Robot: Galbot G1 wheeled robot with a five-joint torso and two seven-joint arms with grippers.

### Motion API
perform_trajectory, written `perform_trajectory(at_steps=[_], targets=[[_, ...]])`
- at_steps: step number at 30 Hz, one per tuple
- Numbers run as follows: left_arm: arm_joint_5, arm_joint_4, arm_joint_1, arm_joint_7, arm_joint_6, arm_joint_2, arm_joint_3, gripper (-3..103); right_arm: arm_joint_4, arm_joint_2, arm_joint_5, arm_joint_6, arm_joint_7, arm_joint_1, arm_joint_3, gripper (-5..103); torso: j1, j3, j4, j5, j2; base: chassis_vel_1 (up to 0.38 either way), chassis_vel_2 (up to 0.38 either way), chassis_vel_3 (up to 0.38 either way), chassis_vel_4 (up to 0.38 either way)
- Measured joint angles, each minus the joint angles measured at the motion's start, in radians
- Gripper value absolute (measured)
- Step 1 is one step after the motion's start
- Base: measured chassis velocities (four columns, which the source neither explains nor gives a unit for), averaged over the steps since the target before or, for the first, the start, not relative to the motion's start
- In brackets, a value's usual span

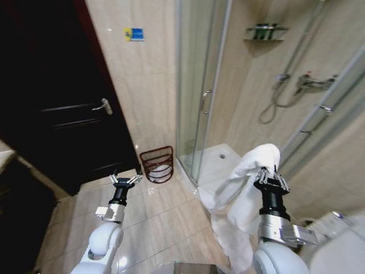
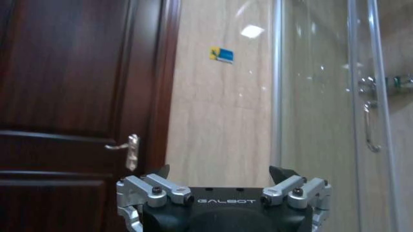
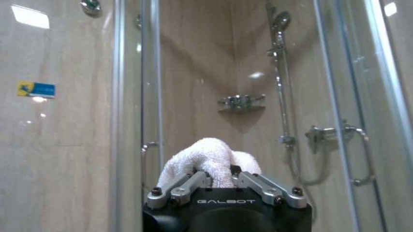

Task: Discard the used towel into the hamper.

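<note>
The right gripper (image 1: pixel 270 178) is clamping the white towel (image 1: pixel 242 200) high so its tail is hanging off the floor. The left gripper (image 1: pixel 125 180) is waiting with fingers spread, holding nothing. The hamper (image 1: pixel 158 164) is standing ahead against the wall, between door (image 1: pixel 51 97) and shower (image 1: pixel 228 85).

A glass shower enclosure (image 1: pixel 199 85) stands in the corner on a white tray (image 1: pixel 214 162), with a chrome handle (image 1: pixel 204 100) on its door. Inside the enclosure hang a hand shower (image 3: pixel 279 21) on its rail, a mixer tap (image 1: pixel 312 83) and 1 small wire shelf (image 1: pixel 266 32). Left of the enclosure the beige tiled wall carries a blue and yellow sticker (image 1: pixel 134 34), and beyond that wall is a dark wooden door (image 1: pixel 57 97) with a silver lever handle (image 1: pixel 102 106).
</note>
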Motion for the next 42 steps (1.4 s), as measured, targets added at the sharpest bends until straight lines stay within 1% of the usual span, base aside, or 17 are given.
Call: perform_trajectory(at_steps=[2, 6, 10, 15, 16, 17, 18, 20, 22, 23, 24, 27, 30, 34, 42], targets=[[0.0, -0.005, 0.006, 0.01, -0.013, -0.003, 0.002, 100, 0.0, 0.0, -0.005, 0.002, 0.002, 0.001, 0.0, 10, 0.0, 0.0, -0.0008, 0.0001, 0.0, 0.051, 0.058, 0.022, 0.029], [0.004, -0.014, 0.009, 0.014, -0.014, -0.008, 0.005, 100, 0.0, 0.0, -0.013, 0.014, 0.003, -0.001, -0.002, 10, 0.0, 0.0, -0.0012, 0.0003, 0.0, 0.022, 0.022, -0.014, -0.024], [0.01, -0.018, 0.01, 0.015, -0.014, -0.011, 0.007, 100, -0.001, -0.005, -0.023, 0.031, 0.002, 0.004, 0.0, 10, 0.0, 0.0, -0.0007, 0.0004, 0.0, 0.114, 0.091, -0.083, -0.134], [0.017, -0.019, 0.011, 0.015, -0.012, -0.014, 0.008, 100, -0.001, -0.009, -0.022, 0.032, 0.003, 0.005, 0.001, 10, 0.0, 0.0, -0.0006, 0.0002, 0.0, 0.214, 0.162, -0.164, -0.158], [0.018, -0.019, 0.011, 0.015, -0.009, -0.014, 0.009, 100, -0.001, -0.01, -0.021, 0.033, 0.003, 0.006, 0.001, 10, 0.0, 0.0, -0.0006, 0.0005, 0.0, 0.232, 0.195, -0.219, -0.2], [0.018, -0.019, 0.009, 0.014, -0.005, -0.014, 0.009, 100, -0.001, -0.01, -0.02, 0.033, 0.003, 0.007, 0.001, 10, 0.0, 0.0, -0.0007, -0.0004, 0.0, 0.232, 0.219, -0.275, -0.2], [0.018, -0.019, 0.009, 0.014, -0.005, -0.014, 0.009, 100, -0.001, -0.01, -0.02, 0.033, 0.003, 0.007, 0.001, 10, 0.0, 0.0, -0.0007, -0.0004, 0.0, 0.232, 0.219, -0.275, -0.2], [0.017, -0.022, 0.008, 0.014, 0.017, -0.014, 0.009, 100, -0.001, -0.01, -0.016, 0.033, 0.003, 0.014, 0.001, 10, 0.0, 0.0, -0.0008, 0.0005, 0.0, 0.242, 0.257, -0.275, -0.244], [0.015, -0.023, 0.008, 0.013, 0.025, -0.014, 0.009, 100, -0.001, -0.01, -0.012, 0.033, 0.003, 0.018, 0.0, 10, 0.0, 0.0, -0.0007, 0.0002, 0.0, 0.228, 0.239, -0.265, -0.235], [0.015, -0.023, 0.007, 0.013, 0.032, -0.013, 0.009, 100, -0.001, -0.01, -0.006, 0.033, 0.003, 0.022, 0.0, 10, 0.0, 0.0, -0.001, -0.0003, 0.0, 0.216, 0.239, -0.265, -0.188], [0.015, -0.024, 0.006, 0.013, 0.038, -0.012, 0.009, 100, -0.002, -0.01, 0.0, 0.033, 0.003, 0.03, 0.0, 10, 0.0, 0.0, -0.0007, -0.0002, 0.0, 0.18, 0.197, -0.2, -0.161], [0.015, -0.023, 0.005, 0.013, 0.044, -0.011, 0.009, 100, -0.005, -0.012, 0.008, 0.032, 0.003, 0.036, 0.0, 10, 0.0, 0.0, -0.0006, -0.0004, 0.0, 0.16, 0.082, -0.095, -0.127], [0.015, -0.019, 0.005, 0.013, 0.044, -0.011, 0.01, 100, -0.008, -0.014, 0.01, 0.032, 0.001, 0.037, 0.001, 10, 0.0, 0.0, -0.0002, -0.0002, 0.0, 0.043, 0.06, 0.041, -0.021], [0.016, -0.013, 0.005, 0.013, 0.04, -0.009, 0.011, 100, -0.012, -0.013, 0.01, 0.032, -0.005, 0.037, 0.0, 10, 0.0, 0.0, -0.001, 0.0002, 0.0, -0.026, 0.003, 0.094, 0.069], [0.007, -0.008, 0.005, 0.013, 0.024, 0.001, 0.007, 100, -0.013, -0.007, 0.001, 0.032, -0.007, 0.038, -0.006, 10, 0.0, 0.0, -0.0008, 0.0001, 0.0, 0.056, 0.029, 0.082, 0.098]])
